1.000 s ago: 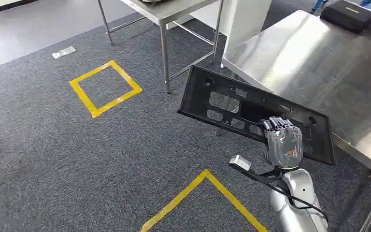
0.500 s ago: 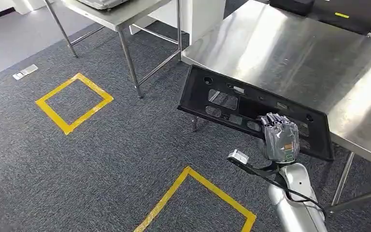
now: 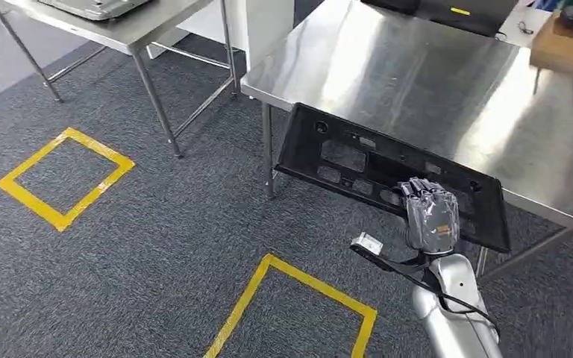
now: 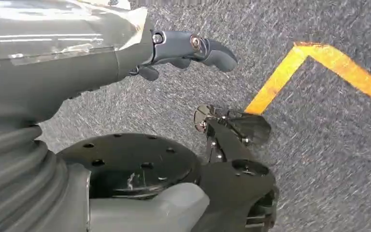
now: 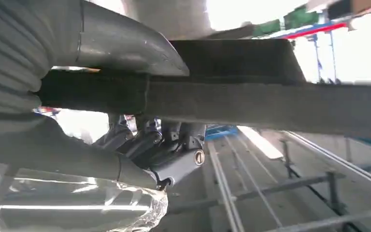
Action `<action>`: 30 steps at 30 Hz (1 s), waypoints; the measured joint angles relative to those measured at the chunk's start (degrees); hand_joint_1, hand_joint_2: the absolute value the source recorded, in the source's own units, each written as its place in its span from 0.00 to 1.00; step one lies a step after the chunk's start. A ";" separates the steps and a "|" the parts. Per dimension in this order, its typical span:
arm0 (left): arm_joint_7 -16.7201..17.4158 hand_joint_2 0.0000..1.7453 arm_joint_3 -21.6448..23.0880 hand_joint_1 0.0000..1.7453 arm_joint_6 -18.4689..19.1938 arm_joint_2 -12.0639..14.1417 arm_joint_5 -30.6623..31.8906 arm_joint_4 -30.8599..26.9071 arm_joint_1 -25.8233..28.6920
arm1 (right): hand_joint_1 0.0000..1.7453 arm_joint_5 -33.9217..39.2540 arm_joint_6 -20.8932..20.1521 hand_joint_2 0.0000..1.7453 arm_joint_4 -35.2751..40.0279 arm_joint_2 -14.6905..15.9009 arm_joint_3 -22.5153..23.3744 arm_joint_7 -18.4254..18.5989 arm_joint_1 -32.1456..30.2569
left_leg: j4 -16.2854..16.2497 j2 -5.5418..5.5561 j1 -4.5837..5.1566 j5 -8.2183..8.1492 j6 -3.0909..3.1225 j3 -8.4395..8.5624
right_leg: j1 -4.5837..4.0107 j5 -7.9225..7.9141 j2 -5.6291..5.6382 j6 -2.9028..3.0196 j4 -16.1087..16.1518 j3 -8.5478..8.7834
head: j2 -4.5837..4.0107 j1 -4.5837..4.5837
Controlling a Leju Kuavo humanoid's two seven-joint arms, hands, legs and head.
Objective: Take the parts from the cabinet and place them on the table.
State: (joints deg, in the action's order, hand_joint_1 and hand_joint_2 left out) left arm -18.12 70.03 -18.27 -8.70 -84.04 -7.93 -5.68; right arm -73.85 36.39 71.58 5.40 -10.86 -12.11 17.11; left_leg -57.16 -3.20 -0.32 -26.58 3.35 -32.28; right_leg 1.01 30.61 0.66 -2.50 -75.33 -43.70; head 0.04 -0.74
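The right robot hand (image 3: 432, 215) grips one flat black rectangular plastic panel (image 3: 373, 164) with cut-outs at its near edge, fingers curled over it. The panel hangs tilted at the near edge of the steel counter (image 3: 418, 74), mostly at eleven o'clock from the hand. The left robot hand (image 4: 183, 50) holds nothing, fingers loosely apart above the grey carpet (image 3: 157, 224). Two yellow tape squares (image 3: 63, 175) mark the floor.

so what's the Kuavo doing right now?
Its right hand grips a flat black panel with cutouts, carried in the air at the near edge of the steel table. The panel isn't set down yet; its far edge overlaps the tabletop in the head view. The left hand hangs over the carpet, holding nothing.
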 joint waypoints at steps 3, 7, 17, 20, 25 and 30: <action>0.00 1.00 0.00 0.00 -0.04 -0.11 -0.09 0.00 -0.07 | 1.00 0.98 0.02 1.00 -0.17 0.00 -0.09 -0.24 0.09 | -0.20 -1.14 -0.09 -0.29 -0.52 0.16 | 0.78 -4.75 -1.42 -1.78 14.14 8.11 | 0.00 0.02; -0.22 1.00 0.00 0.00 0.22 -0.22 -0.17 -0.02 -0.15 | 1.00 0.24 0.04 1.00 -0.35 0.15 -0.37 0.04 0.06 | -0.39 -2.05 0.24 -1.01 -2.09 0.21 | -0.22 -4.79 -1.78 0.15 17.76 9.89 | 0.00 0.15; -0.81 1.00 0.00 0.00 0.22 -0.24 -0.09 -0.02 0.16 | 1.00 0.09 0.07 1.00 -0.11 0.33 -0.59 0.02 -0.53 | -12.83 3.11 -0.46 -2.63 -3.10 -8.21 | -0.14 -3.27 0.84 2.77 18.05 12.86 | 0.00 0.59; -0.79 1.00 0.00 0.00 0.17 -0.22 -0.04 -0.02 0.21 | 1.00 -0.22 0.07 1.00 -0.02 0.35 -0.59 0.02 -0.60 | -2.08 3.84 -0.34 2.47 -2.14 -3.34 | -0.11 -2.27 1.39 2.30 18.20 13.95 | 0.00 0.52; -0.66 1.00 0.02 0.00 0.04 -0.28 0.09 -0.04 0.14 | 1.00 -0.66 0.07 1.00 0.53 0.57 -0.63 0.02 -1.31 | -0.24 3.51 0.40 1.30 -0.15 -1.74 | -0.81 -2.23 1.63 0.55 17.44 14.26 | 0.02 0.55; -0.61 1.00 0.02 0.00 0.04 -0.33 0.09 -0.04 0.16 | 1.00 -0.66 0.07 1.00 0.70 0.88 -0.79 0.02 -1.51 | 0.33 3.37 0.29 0.10 0.73 0.13 | -0.18 2.99 0.17 0.25 1.12 4.09 | 0.00 0.39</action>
State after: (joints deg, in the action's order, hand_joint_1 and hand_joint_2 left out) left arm -18.73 70.05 -18.23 -9.03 -83.95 -7.98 -5.52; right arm -74.51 36.46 72.28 6.27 -11.65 -12.09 15.60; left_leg -56.83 0.17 -0.03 -26.48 4.08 -32.15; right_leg 0.82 33.60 0.83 -2.25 -74.22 -39.61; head 0.04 -0.35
